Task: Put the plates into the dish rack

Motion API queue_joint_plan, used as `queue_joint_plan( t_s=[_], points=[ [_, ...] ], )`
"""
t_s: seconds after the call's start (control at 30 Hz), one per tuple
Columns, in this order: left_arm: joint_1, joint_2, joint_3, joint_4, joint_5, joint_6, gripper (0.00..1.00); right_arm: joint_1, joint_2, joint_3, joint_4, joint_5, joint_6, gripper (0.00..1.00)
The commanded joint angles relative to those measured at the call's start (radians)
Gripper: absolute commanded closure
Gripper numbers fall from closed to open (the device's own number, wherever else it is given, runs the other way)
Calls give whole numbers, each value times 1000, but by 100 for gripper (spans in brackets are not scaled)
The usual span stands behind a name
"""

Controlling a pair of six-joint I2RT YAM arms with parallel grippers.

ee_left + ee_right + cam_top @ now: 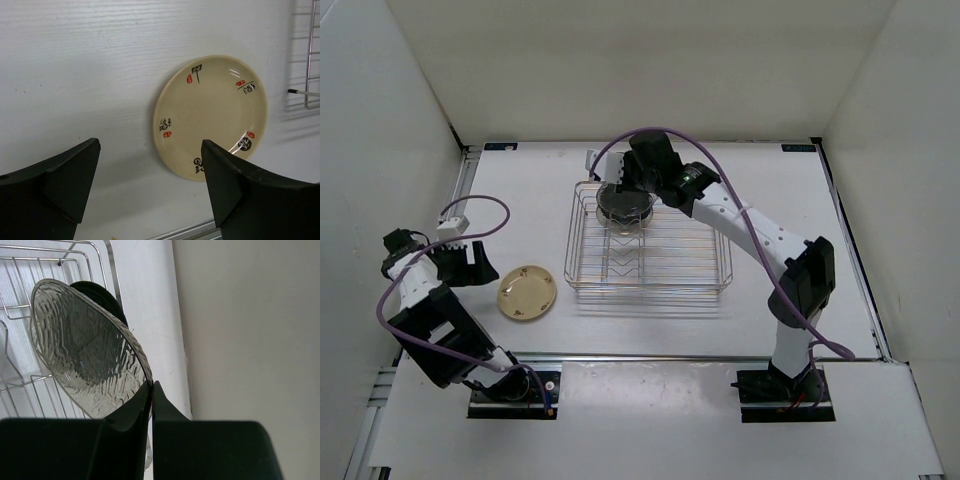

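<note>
A cream-yellow plate (527, 292) (210, 117) with black and red marks lies flat on the table, left of the dish rack (650, 275). My left gripper (483, 262) (150, 165) hovers just left of it, open, with nothing between its fingers (70, 180). My right gripper (623, 190) (152, 387) is shut on the rim of a translucent greyish plate (624, 210) (85, 355), held on edge over the rack's back left corner. A glossy black plate (102, 295) stands right behind it in the rack.
White walls close the workspace at the left, back and right. The rack's wire rim (312, 60) shows at the right edge of the left wrist view. A metal rail (670, 356) runs along the table's near edge.
</note>
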Motion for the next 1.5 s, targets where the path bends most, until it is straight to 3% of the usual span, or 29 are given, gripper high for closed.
queue_joint_plan(
  t_s=[0.0, 0.83, 1.47],
  points=[
    [6, 0, 52, 4, 60, 21, 7, -7, 6, 51, 75, -25, 38, 99],
    [15, 19, 55, 32, 88, 40, 7, -7, 46, -47, 258, 85, 137, 99],
    [34, 38, 46, 32, 106, 67, 7, 30, 26, -159, 276, 122, 175, 99]
  ],
)
